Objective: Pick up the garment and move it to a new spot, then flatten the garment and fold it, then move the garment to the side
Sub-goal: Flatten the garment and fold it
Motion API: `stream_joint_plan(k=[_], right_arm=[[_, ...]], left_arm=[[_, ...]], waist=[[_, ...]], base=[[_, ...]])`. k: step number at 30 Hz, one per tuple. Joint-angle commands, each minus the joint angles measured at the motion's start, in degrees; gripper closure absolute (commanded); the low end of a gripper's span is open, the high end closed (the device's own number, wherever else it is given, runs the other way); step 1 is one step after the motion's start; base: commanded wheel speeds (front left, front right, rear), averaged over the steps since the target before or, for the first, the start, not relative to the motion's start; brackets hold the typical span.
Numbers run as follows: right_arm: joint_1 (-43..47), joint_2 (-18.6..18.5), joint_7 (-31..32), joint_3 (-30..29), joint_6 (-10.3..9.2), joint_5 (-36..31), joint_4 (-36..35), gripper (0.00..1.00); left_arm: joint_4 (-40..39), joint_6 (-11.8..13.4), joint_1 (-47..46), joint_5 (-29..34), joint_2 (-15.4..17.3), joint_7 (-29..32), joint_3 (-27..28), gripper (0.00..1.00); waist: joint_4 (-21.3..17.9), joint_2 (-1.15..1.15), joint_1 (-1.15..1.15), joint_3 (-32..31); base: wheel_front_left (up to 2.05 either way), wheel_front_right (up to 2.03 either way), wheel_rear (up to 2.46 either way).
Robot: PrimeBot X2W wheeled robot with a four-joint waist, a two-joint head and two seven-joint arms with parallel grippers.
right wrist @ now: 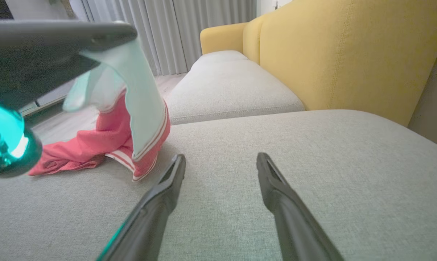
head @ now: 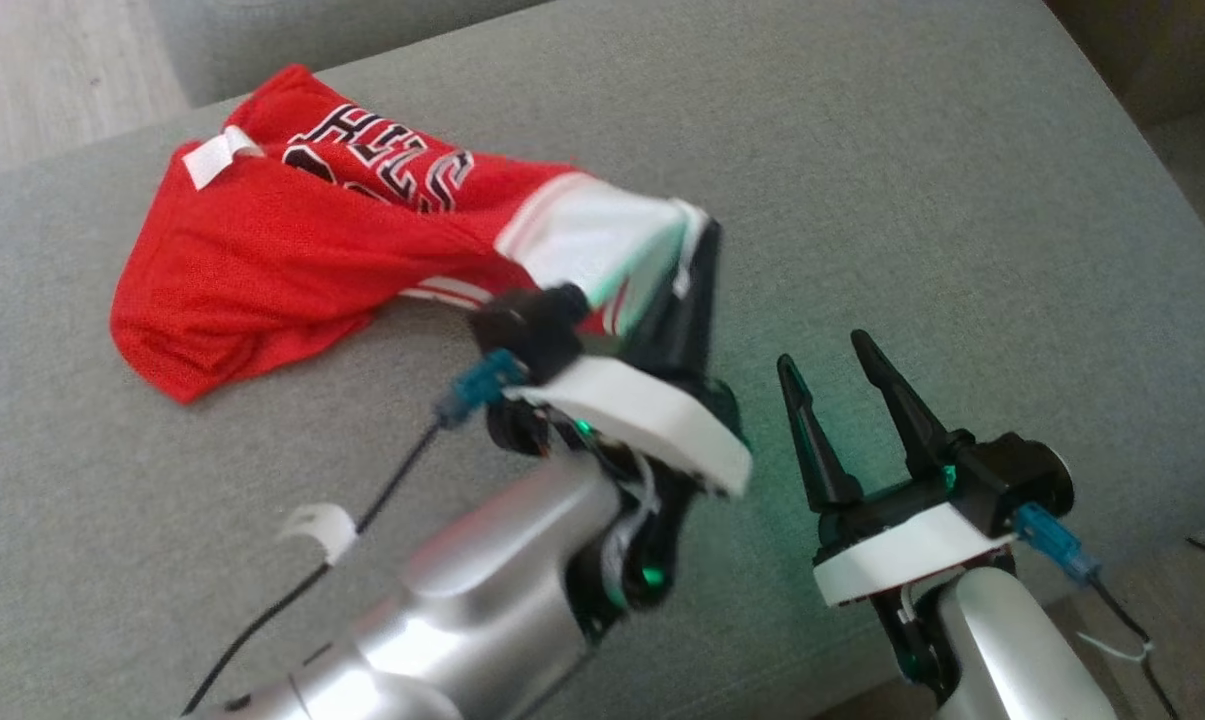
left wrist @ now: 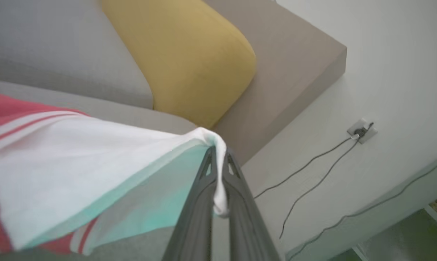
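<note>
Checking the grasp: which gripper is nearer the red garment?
Left. The left gripper is shut on the red garment at its white hem; the right gripper hangs open, apart from it.

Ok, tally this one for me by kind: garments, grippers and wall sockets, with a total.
Garments: 1, the red jersey
Grippers: 2, the left gripper shut on the jersey's white edge, the right gripper open and empty
Wall sockets: 1, the wall socket with a plug in it
Total: 4
</note>
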Motion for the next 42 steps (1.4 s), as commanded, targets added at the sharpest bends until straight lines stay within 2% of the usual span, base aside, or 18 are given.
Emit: stream_joint_plan(k=[1, 2, 4, 5, 6, 9, 13, 18, 22, 28, 35, 42], right_arm=[[-2.4, -0.1, -0.6, 1.2, -0.04, 0.4, -1.6, 0.00], [-2.4, -0.1, -0.6, 1.2, -0.04, 0.4, -1.5, 0.00], [-2.4, -0.1, -0.6, 1.1, -0.04, 0.4, -1.3, 0.00], [-2.4, -0.1, -0.6, 1.0, -0.04, 0.4, -1.3, 0.00], [-2.5, -0.1, -0.6, 0.9, -0.04, 0.3, -1.2, 0.00], [-2.6, -0.1, -0.6, 0.5, -0.04, 0.2, -1.1, 0.00], [-2.5, -0.1, -0.6, 0.1, -0.04, -0.1, -1.0, 0.00], [-1.9, -0.1, -0.6, -0.3, -0.04, -0.5, -1.0, 0.00], [-1.2, -0.1, -0.6, -1.0, -0.04, -1.1, -1.4, 0.00], [0.3, -0.1, -0.6, -2.5, -0.04, -2.6, -2.2, 0.00], [3.5, -0.1, -0.6, -4.5, -0.04, -5.4, -3.4, 0.00], [6.6, -0.1, -0.6, -6.8, -0.04, -7.3, -4.1, 0.00]], left_arm=[[-2.5, -0.3, -3.6, -1.1, 0.3, -0.6, -1.7, 1.00], [-2.8, -0.8, -3.8, -2.3, 0.3, -0.7, -3.5, 1.00], [-3.1, -2.2, -4.8, -4.1, 0.3, -0.7, -8.1, 0.58], [-3.6, -3.3, -5.2, -5.2, 0.3, -0.7, -9.8, 0.42], [-3.8, -3.9, -5.5, -6.4, 0.3, -0.7, -11.0, 0.00], [-3.9, -5.3, -6.7, -9.1, 0.3, -0.5, -13.5, 0.00], [-2.9, -5.5, -7.8, -9.3, 0.3, -0.1, -14.7, 0.00], [1.4, -5.1, -7.6, -5.5, 0.3, -0.3, -15.3, 0.00], [3.7, -4.0, -5.8, -1.8, 3.3, -0.7, -13.8, 0.00], [2.6, -0.6, 1.2, 9.1, 9.5, -0.8, -3.4, 0.00], [-1.3, 1.9, 13.7, 23.0, 13.5, -0.8, 11.0, 0.00], [-2.7, 0.5, 25.3, 32.2, 14.6, -0.8, 21.6, 0.00]], waist=[[-0.4, 0.00, 0.00, 0.4], [-0.5, 0.00, 0.00, 0.5], [-0.7, 0.00, 0.00, 0.7], [-0.7, 0.00, 0.00, 0.7], [-0.7, 0.00, 0.00, 0.8], [-0.4, 0.00, 0.00, 0.7], [0.2, 0.00, 0.00, 0.2], [0.9, 0.00, 0.00, -1.2], [1.4, 0.00, 0.00, -2.4], [2.0, 0.00, 0.00, -4.0], [2.4, 0.00, 0.00, -6.3], [5.0, 0.00, 0.00, -7.4]], base=[[0.00, 0.00, 0.00], [0.00, 0.00, 0.00], [0.00, 0.00, 0.00], [0.00, 0.00, 0.00], [0.00, 0.00, 0.00], [0.00, 0.00, 0.00], [0.00, 0.00, 0.00], [0.00, 0.00, 0.00], [0.00, 0.00, 0.00], [0.00, 0.00, 0.00], [0.00, 0.00, 0.00], [0.00, 0.00, 0.00]])
